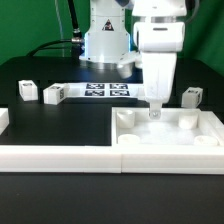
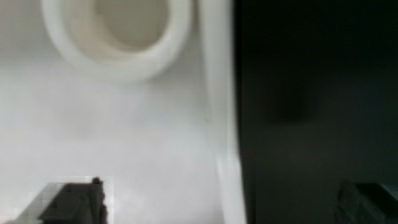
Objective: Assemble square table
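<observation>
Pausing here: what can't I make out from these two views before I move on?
- Exterior view: whether the tool touches the square table top; too small to tell.
- Wrist view: the round socket is blurred and cut off by the frame edge.
- Wrist view: the fingers are mostly out of frame.
- Exterior view: tags on the leg blocks are too small to read.

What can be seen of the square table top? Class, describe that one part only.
The square table top is a white, plastic-looking tray with a raised rim and round sockets near its corners. It lies flat, hollow side up, on the black table at the exterior view's right. The open gripper hangs over its back rim.
</observation>
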Robot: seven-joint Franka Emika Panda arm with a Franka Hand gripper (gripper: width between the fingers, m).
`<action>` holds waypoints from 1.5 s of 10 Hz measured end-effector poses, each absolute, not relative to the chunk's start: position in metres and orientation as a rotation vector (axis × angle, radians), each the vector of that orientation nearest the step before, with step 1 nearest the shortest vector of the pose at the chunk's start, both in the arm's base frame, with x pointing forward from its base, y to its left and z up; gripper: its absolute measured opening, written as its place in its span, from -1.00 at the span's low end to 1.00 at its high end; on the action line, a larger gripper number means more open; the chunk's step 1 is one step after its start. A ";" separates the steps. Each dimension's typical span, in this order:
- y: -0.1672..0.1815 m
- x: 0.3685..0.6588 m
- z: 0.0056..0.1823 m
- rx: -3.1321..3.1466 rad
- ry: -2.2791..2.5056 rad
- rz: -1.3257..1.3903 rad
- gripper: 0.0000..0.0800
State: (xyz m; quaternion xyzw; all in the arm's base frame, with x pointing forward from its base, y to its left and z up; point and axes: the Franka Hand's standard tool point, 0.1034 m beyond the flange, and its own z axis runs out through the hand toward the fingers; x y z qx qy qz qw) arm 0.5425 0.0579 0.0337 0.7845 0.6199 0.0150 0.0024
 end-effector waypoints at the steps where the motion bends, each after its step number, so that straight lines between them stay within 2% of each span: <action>1: 0.065 0.541 0.044 2.501 1.878 0.058 0.62; 4: 0.085 0.540 0.061 2.738 1.527 0.067 0.62; 7: 0.083 0.542 0.060 2.852 1.318 0.070 0.62; 12: 0.111 0.524 0.061 3.172 0.371 0.025 0.62; 15: 0.113 0.525 0.059 3.222 0.050 0.015 0.62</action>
